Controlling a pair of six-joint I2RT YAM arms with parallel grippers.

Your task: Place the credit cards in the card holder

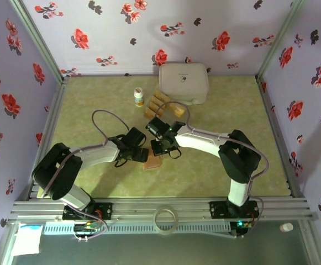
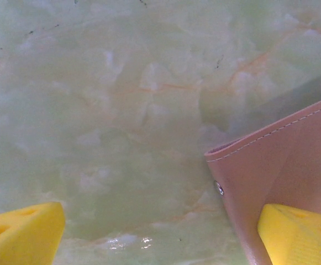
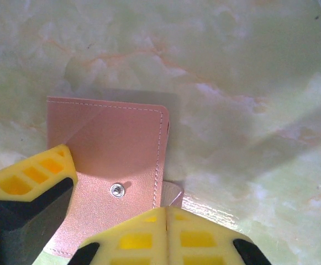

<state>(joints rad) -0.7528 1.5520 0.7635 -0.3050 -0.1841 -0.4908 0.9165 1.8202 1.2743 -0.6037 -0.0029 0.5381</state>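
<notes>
The pinkish-tan card holder (image 1: 152,163) lies flat on the green table between my two grippers. Several gold credit cards (image 1: 161,102) lie farther back, by the white box. My left gripper (image 1: 140,154) stands wide open at the holder's left side. In the left wrist view one of its yellow fingers (image 2: 298,234) is over the card holder (image 2: 284,160) and the other hangs over bare table. My right gripper (image 3: 167,212) is shut, its tips together at the right stitched edge of the card holder (image 3: 108,141), beside the snap. Whether it pinches the flap I cannot tell.
A large white rounded box (image 1: 183,83) stands at the back, with a small bottle (image 1: 139,97) to its left. A tape roll (image 1: 164,218) sits on the front rail. Flowered walls close in three sides of the table.
</notes>
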